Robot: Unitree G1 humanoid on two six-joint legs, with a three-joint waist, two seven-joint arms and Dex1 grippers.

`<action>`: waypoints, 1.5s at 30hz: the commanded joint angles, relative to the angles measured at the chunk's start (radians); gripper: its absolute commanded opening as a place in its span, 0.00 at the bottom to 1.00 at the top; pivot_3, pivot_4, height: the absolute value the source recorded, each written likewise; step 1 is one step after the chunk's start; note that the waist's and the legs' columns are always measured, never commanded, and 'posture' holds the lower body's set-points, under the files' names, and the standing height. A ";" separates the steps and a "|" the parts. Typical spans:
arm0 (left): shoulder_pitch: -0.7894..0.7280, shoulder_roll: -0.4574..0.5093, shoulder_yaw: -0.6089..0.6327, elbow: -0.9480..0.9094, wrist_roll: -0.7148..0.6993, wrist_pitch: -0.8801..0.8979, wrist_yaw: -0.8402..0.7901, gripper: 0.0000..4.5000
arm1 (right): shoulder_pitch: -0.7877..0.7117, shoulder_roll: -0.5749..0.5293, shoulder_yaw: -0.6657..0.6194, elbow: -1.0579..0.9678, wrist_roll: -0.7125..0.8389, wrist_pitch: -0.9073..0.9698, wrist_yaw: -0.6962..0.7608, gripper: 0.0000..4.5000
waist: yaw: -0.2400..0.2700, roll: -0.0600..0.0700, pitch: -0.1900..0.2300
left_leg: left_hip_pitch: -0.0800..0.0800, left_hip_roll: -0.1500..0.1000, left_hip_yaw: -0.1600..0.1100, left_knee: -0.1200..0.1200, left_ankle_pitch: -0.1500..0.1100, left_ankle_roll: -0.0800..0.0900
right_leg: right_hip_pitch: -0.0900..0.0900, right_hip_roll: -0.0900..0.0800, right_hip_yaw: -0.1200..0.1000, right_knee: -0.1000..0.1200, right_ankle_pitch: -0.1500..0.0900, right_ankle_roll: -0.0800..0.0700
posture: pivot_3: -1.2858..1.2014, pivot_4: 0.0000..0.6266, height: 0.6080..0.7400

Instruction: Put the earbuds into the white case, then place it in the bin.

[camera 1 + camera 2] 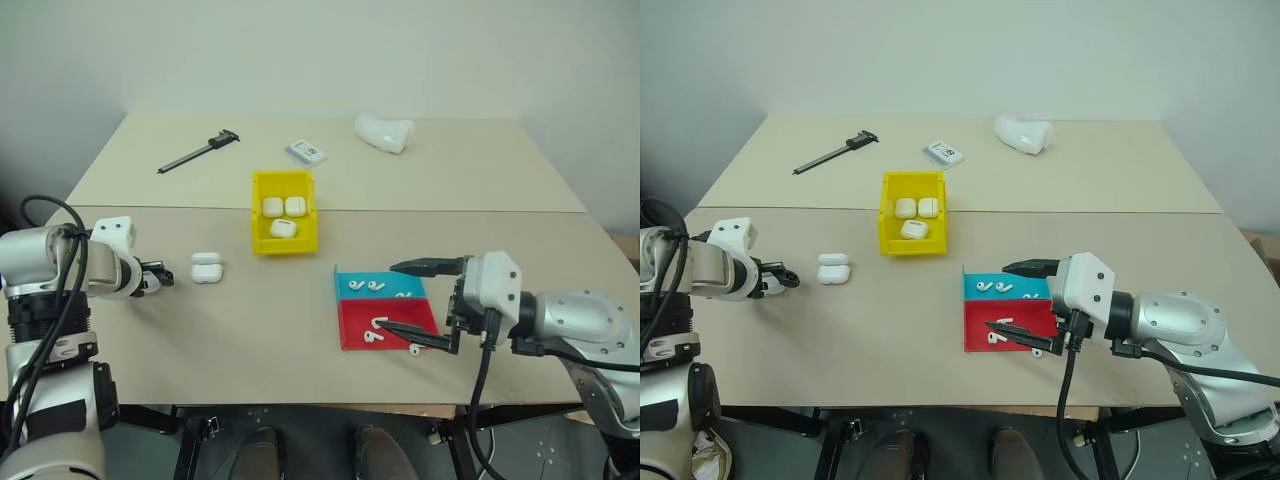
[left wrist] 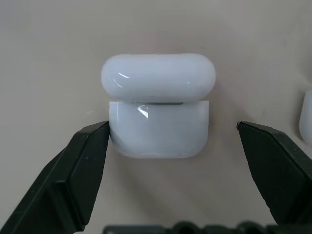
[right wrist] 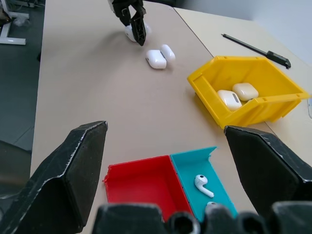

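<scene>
One earbud (image 3: pixel 211 206) in the blue tray (image 3: pixel 192 163) partly behind the right hand (image 3: pixel 165 183).

A glossy white case (image 1: pixel 206 268) lies on the plain tan table (image 1: pixel 250 330). The bin (image 1: pixel 283 241) beside it is bright yellow, holding white cases. Nearby, white earbuds (image 1: pixel 365 285) sit on a teal tray (image 1: pixel 405 288) adjoining a red tray (image 1: pixel 400 322).

The white case (image 1: pixel 206 268) lies on the table with its lid flipped open, left of the yellow bin (image 1: pixel 283 211), which holds three more closed white cases. Small white earbuds (image 1: pixel 366 285) lie right of the bin in adjoining blue and red trays.
</scene>
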 commanded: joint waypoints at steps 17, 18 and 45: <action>0.120 0.214 -0.097 -0.196 0.031 0.003 -0.180 0.45 | 0.017 -0.006 -0.044 -0.052 0.030 0.015 -0.026 1.00 | -0.001 0.000 0.000 | 0.000 0.001 -0.001 0.000 0.000 0.000 | -0.001 0.000 0.001 0.001 0.000 0.000 | 0.52 0.24 1.00; 0.131 0.222 -0.097 -0.208 0.035 0.003 -0.188 0.45 | 0.015 -0.005 -0.040 -0.051 0.029 0.015 -0.026 1.00 | -0.001 0.000 0.000 | 0.000 0.001 -0.001 0.000 0.000 0.000 | 0.000 0.000 0.001 0.001 0.000 0.000 | 0.52 0.24 1.00; -0.007 0.290 -0.208 -0.202 -0.168 0.003 -0.406 0.99 | 0.024 0.035 0.023 -0.070 0.013 0.005 -0.062 1.00 | 0.000 -0.001 0.000 | 0.000 0.000 0.000 0.000 0.000 0.000 | 0.000 0.001 -0.001 0.000 0.000 0.000 | 0.52 0.24 1.00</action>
